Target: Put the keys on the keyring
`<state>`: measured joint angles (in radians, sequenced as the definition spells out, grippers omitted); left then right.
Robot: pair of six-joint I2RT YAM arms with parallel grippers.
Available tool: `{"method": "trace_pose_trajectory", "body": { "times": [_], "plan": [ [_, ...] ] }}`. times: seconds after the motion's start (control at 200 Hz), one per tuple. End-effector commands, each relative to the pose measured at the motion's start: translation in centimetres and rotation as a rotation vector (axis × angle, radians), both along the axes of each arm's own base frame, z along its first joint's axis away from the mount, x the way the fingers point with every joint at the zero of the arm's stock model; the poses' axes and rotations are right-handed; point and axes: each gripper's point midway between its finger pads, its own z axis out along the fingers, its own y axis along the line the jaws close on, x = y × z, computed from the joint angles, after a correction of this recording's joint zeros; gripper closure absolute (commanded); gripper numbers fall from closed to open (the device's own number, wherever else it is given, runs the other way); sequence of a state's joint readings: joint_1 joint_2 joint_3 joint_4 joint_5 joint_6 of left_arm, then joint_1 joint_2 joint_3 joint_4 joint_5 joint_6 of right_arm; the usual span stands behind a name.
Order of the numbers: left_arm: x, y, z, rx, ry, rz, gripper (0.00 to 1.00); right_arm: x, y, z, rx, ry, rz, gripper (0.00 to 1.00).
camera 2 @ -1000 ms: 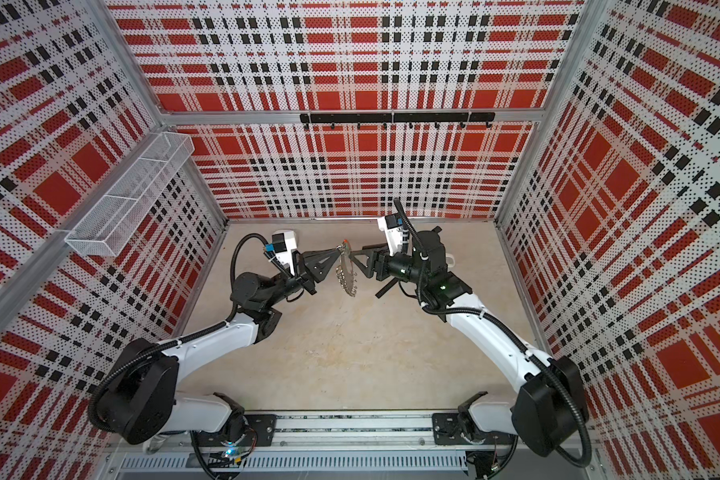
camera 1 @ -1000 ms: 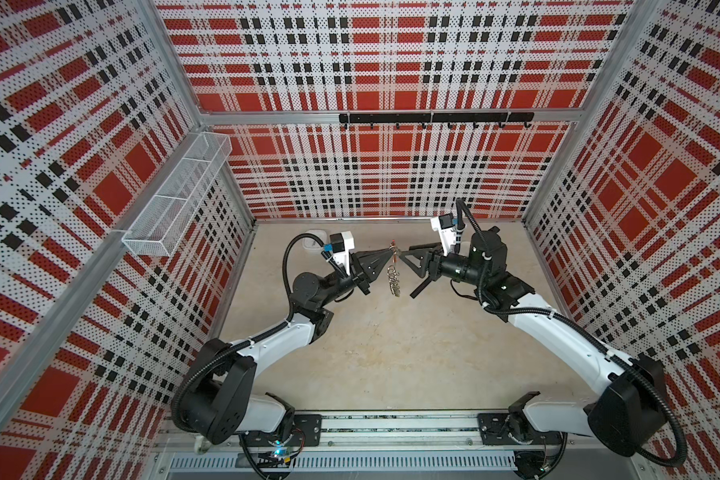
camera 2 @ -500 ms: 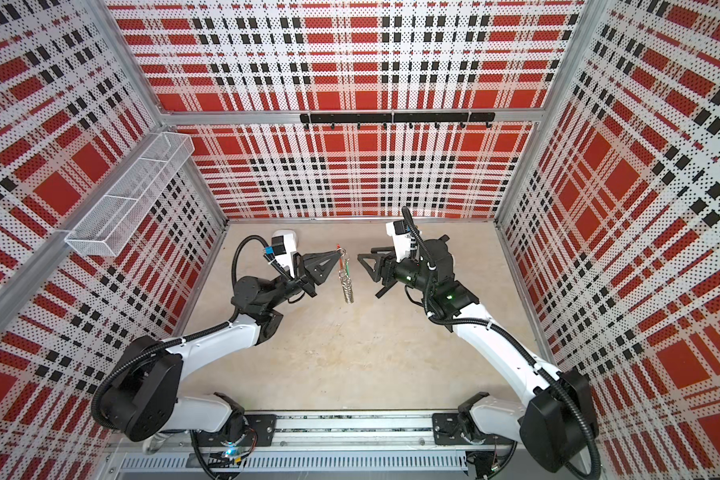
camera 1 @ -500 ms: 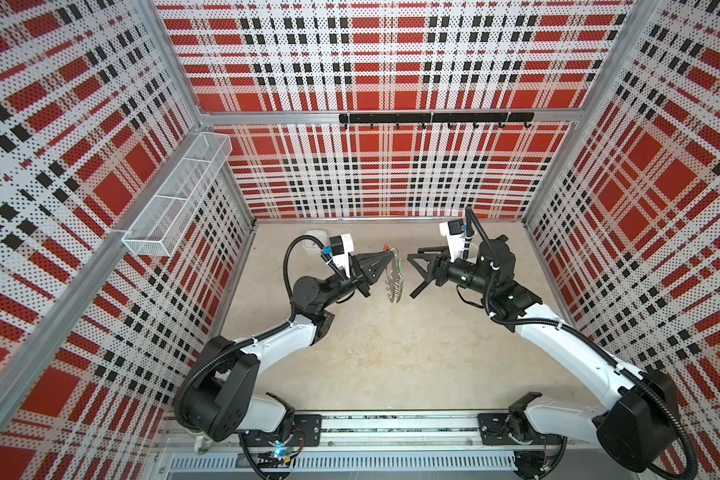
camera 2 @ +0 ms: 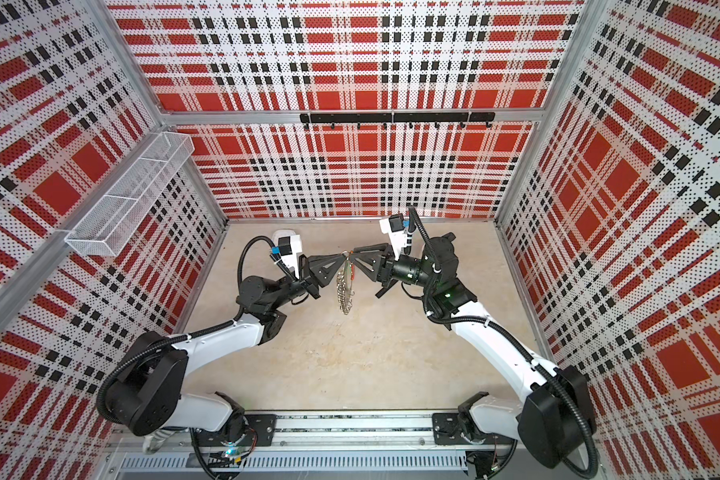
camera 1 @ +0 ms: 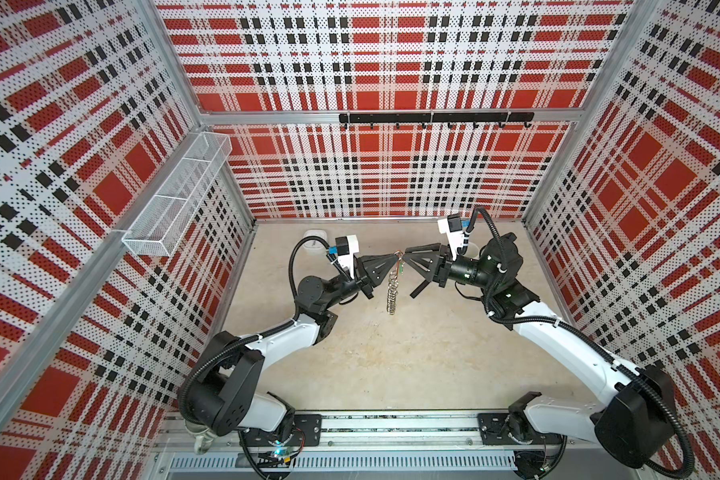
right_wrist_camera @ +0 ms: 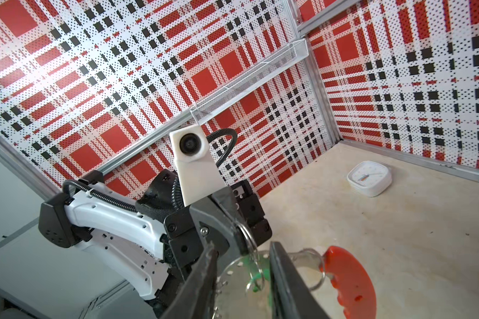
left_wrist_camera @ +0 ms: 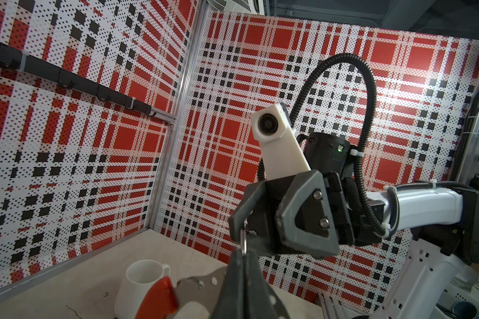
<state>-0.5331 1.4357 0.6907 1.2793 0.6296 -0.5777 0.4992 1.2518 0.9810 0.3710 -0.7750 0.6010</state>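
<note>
Centre of both top views: the keyring (camera 1: 393, 286) (camera 2: 344, 291) hangs edge-on, long axis vertical, its top pinched in the closed left gripper (camera 1: 395, 257). The right wrist view shows the keys (right_wrist_camera: 257, 272), their green tag lying against the ring between the right gripper's (right_wrist_camera: 242, 245) parted jaws, not visibly squeezed. The left wrist view adds a white mug (left_wrist_camera: 141, 287).

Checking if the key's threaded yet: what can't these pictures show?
Key blade: unseen; right wrist view shows only the green tag, blurred, partly behind the right claw.
Tag-to-loop join: keyring edge-on, too small in both top views.
Much of the keyring: cut off by both wrist frames' edges.
</note>
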Motion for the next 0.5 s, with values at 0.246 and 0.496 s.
{"method": "trace_pose_trajectory", "body": {
  "times": [0.246,0.496],
  "plan": [
    [-1.05,-0.08,2.49,-0.044,-0.076,-0.030,1.00,-0.31,0.50,1.05,0.015,-0.038,0.039,0.70],
    [-1.15,-0.26,2.49,-0.043,-0.075,-0.041,1.00,0.02,0.72,0.79,0.006,-0.036,0.039,0.70]
  ]
}}
